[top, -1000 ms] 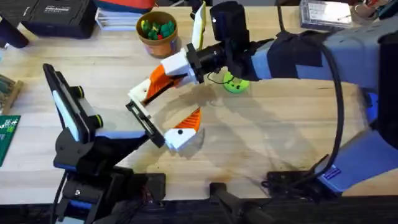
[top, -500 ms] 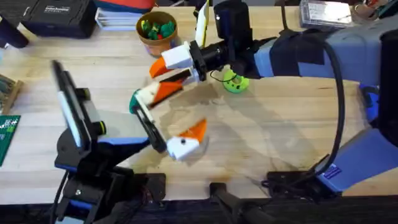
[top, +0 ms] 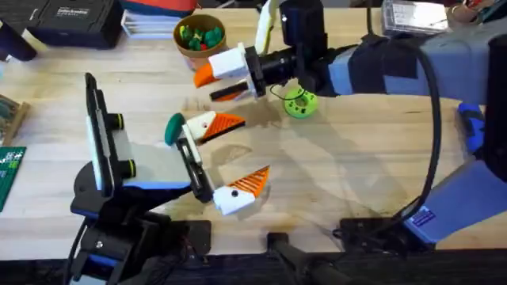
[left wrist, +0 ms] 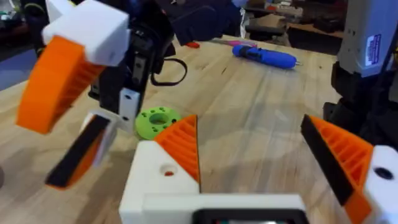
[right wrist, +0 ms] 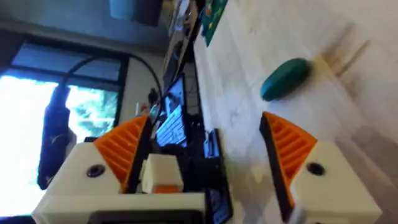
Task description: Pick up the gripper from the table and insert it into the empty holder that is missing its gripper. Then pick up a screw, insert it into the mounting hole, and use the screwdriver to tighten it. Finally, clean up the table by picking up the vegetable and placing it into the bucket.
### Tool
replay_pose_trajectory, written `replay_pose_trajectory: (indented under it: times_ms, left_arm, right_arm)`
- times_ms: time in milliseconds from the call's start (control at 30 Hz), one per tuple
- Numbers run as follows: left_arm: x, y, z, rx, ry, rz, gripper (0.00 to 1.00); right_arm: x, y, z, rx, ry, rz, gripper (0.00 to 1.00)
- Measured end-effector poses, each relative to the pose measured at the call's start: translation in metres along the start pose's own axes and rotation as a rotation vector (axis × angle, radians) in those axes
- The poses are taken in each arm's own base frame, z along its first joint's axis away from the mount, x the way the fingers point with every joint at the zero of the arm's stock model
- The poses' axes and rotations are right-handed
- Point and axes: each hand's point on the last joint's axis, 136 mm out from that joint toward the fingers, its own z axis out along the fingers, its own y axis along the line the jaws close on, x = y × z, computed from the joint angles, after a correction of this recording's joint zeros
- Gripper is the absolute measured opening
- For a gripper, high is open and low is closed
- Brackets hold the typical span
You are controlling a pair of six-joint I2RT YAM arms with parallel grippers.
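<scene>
Bare surface (top: 348, 166) lies open right of centre, while the two grippers (top: 226, 162) (top: 226, 77) crowd the middle, hemming the green vegetable (top: 174, 129) and bucket (top: 200, 36).

No legible text. Lettering on the black case (top: 73, 20) at 11 o'clock and the arm's blue label (left wrist: 374, 45) is unreadable.

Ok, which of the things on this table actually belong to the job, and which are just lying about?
For the job:
vegetable
bucket
screwdriver
lime-green disc
table

Just lying about:
black case
green circuit board
</scene>
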Motion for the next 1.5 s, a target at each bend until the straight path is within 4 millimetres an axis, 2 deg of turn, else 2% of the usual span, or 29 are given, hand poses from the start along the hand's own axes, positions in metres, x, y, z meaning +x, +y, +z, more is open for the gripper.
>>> replay_pose_trajectory:
  times_ms: [100,200,300,367,433,533,633,700,800,933,1100,1233,1367,1500]
  left_arm:
    - [0.000,0.000,0.000,0.002,0.000,0.000,0.985]
    - [0.000,0.000,0.000,0.002,0.000,0.000,0.985]
    - [0.000,-0.001,0.000,0.003,0.000,0.000,0.985]
    - [0.000,0.000,0.000,0.003,0.000,0.000,0.985]
    - [0.000,-0.001,0.000,0.003,0.000,0.000,0.985]
    - [0.000,0.000,0.000,0.003,0.000,0.000,0.985]
    - [0.000,0.000,0.000,0.003,0.000,0.000,0.987]
    - [0.000,0.000,0.000,0.003,0.000,0.000,0.986]
    - [0.000,-0.001,0.000,0.003,0.000,0.000,0.987]
    - [0.000,-0.001,0.000,0.003,0.000,0.000,0.987]
    - [0.000,-0.001,0.000,0.003,0.000,0.000,0.987]
    - [0.000,-0.001,0.000,0.003,0.000,0.000,0.985]
    - [0.000,-0.001,0.000,0.003,0.000,0.000,0.985]
    - [0.000,-0.001,0.000,0.003,0.000,0.000,0.985]
  right_arm:
    - [-0.021,-0.020,-0.014,0.093,-0.106,-0.033,0.993]
    - [-0.040,-0.046,-0.038,0.230,-0.209,-0.030,0.994]
    - [-0.054,-0.053,-0.067,0.363,-0.287,-0.069,0.994]
    - [-0.064,-0.042,-0.088,0.448,-0.336,-0.149,0.994]
    - [-0.070,-0.020,-0.107,0.533,-0.373,-0.253,0.994]
    - [-0.067,0.016,-0.133,0.661,-0.405,-0.385,0.994]
    - [-0.053,0.044,-0.162,0.796,-0.421,-0.461,0.995]
    - [-0.036,0.051,-0.181,0.897,-0.412,-0.469,0.995]
    - [-0.005,0.051,-0.201,1.034,-0.361,-0.440,0.995]
    - [0.022,0.051,-0.211,1.127,-0.295,-0.434,0.995]
    - [0.038,0.042,-0.220,1.186,-0.237,-0.398,0.995]
    - [0.043,0.034,-0.218,1.198,-0.197,-0.381,0.995]
    - [0.049,0.017,-0.211,1.221,-0.126,-0.349,0.996]
    - [0.051,-0.009,-0.204,1.263,-0.046,-0.305,0.996]
